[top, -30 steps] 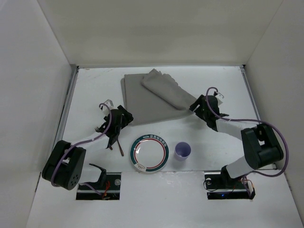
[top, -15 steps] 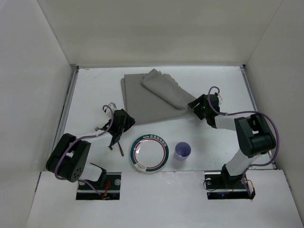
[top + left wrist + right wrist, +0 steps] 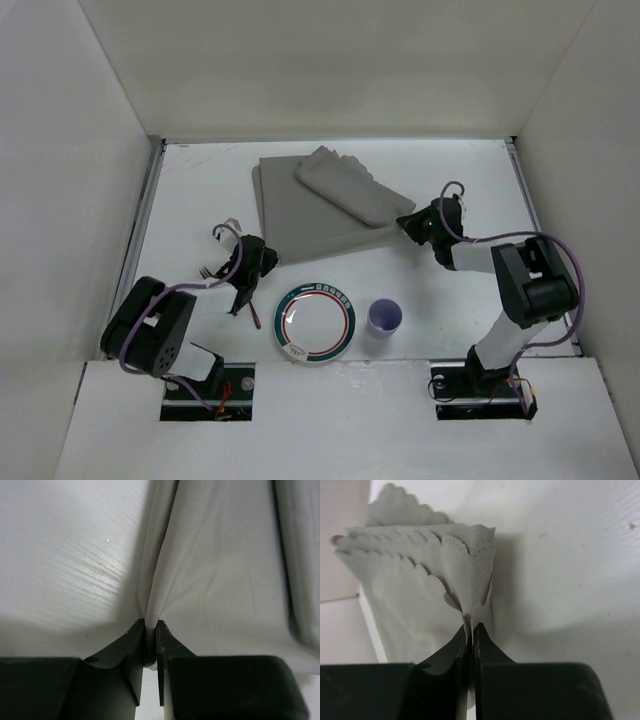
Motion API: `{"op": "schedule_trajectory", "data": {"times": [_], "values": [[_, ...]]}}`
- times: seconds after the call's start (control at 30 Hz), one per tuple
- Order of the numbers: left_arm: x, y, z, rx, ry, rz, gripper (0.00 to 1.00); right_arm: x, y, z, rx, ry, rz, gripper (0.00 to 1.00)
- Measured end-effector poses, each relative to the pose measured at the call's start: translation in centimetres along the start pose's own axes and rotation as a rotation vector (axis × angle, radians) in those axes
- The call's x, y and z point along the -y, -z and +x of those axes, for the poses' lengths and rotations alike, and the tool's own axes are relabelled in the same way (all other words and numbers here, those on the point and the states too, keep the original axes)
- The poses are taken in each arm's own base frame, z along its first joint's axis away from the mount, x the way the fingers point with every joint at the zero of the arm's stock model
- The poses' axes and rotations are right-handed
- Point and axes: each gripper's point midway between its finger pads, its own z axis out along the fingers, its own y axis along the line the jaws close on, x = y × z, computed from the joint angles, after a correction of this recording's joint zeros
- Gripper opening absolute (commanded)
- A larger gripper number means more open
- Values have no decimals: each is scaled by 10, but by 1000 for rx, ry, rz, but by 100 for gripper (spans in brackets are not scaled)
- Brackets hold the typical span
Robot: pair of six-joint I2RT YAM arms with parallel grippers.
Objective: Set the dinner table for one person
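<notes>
On the white dinner table (image 3: 470,175) a grey mat (image 3: 300,225) lies at the back centre, with part of it folded over on top. My left gripper (image 3: 262,256) is at the mat's near left corner, shut on a pinched fold of the mat (image 3: 210,570); the jaws (image 3: 150,628) meet on the cloth. My right gripper (image 3: 410,224) is at the mat's right end, shut (image 3: 471,630) on the scalloped corner of the mat (image 3: 465,565). A green-rimmed plate (image 3: 315,323) and a purple cup (image 3: 385,317) stand near the front.
A fork and other cutlery (image 3: 243,295) lie just left of the plate, under the left arm. White walls (image 3: 60,200) close the table in on three sides. The arm bases (image 3: 480,385) sit at the near edge.
Both grippers have gone from open to shut on cloth. The right gripper moved left onto the mat's corner, which shifted a little. The left gripper lowered slightly at the mat's corner.
</notes>
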Motion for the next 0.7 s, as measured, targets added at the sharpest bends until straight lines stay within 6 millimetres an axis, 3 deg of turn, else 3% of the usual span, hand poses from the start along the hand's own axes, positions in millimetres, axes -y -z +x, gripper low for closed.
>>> {"op": "schedule_trajectory", "data": {"times": [0.1,0.23,0.43,0.47,0.6,0.7], "values": [[14,11,-17,40,11,47,6,-20,24,-8,31,9,-69,6],[59,40,-59,134,24,177,6,-71,75,-32,117,52,-221,4],[149,107,-139,311,51,411,6,-147,178,-55,294,162,-438,4],[176,135,-160,364,58,489,6,-172,215,-62,358,205,-493,4],[194,146,-176,392,62,521,6,-190,233,-70,405,246,-494,3],[202,134,-181,391,48,502,6,-194,222,-74,411,270,-456,3]]}}
